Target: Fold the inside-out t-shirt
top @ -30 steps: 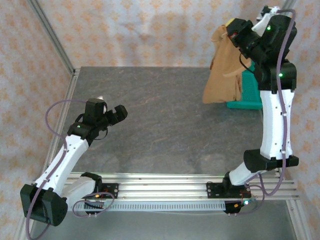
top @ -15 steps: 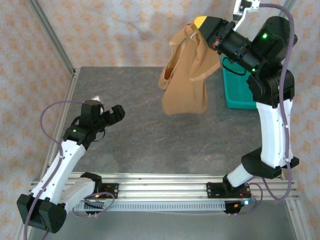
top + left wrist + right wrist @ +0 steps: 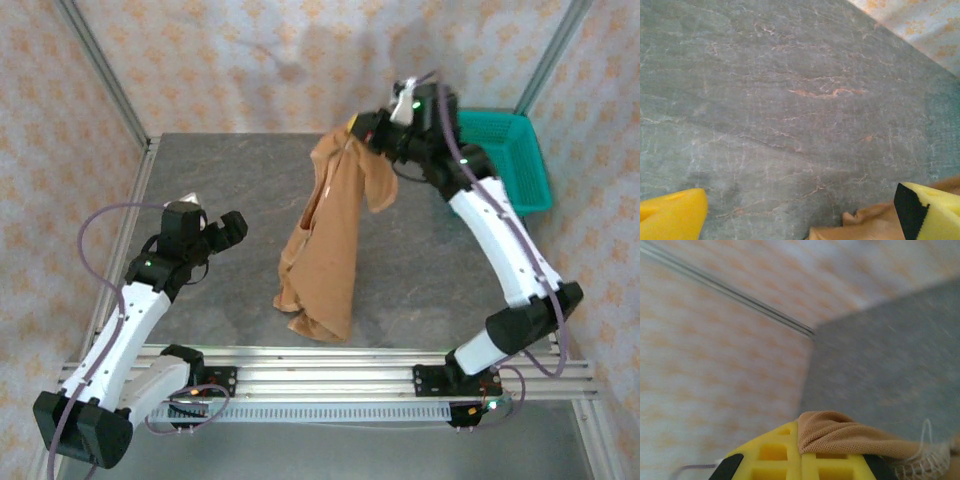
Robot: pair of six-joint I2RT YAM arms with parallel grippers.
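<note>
Right gripper (image 3: pixel 800 460) clamped shut on the t-shirt (image 3: pixel 842 432) — tan cloth bunched over its yellow fingers (image 3: pixel 832 466), grey table (image 3: pixel 890 360) ahead, patterned wall (image 3: pixel 715 370) beyond.

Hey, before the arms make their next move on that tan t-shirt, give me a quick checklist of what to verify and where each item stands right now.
1. Right gripper shut on the tan cloth short-sleeved t-shirt: ok.
2. Left gripper open and holding nothing: ok.
3. T-shirt's lower end resting on the grey stone-patterned table: ok, it looks bunched there.
4. T-shirt spread flat for folding: not ok, it hangs in a crumpled column.
5. T-shirt apart from the teal plastic basket: ok.
6. Which sleeve or hem the left gripper should take: cannot tell, the folds hide them.
</note>
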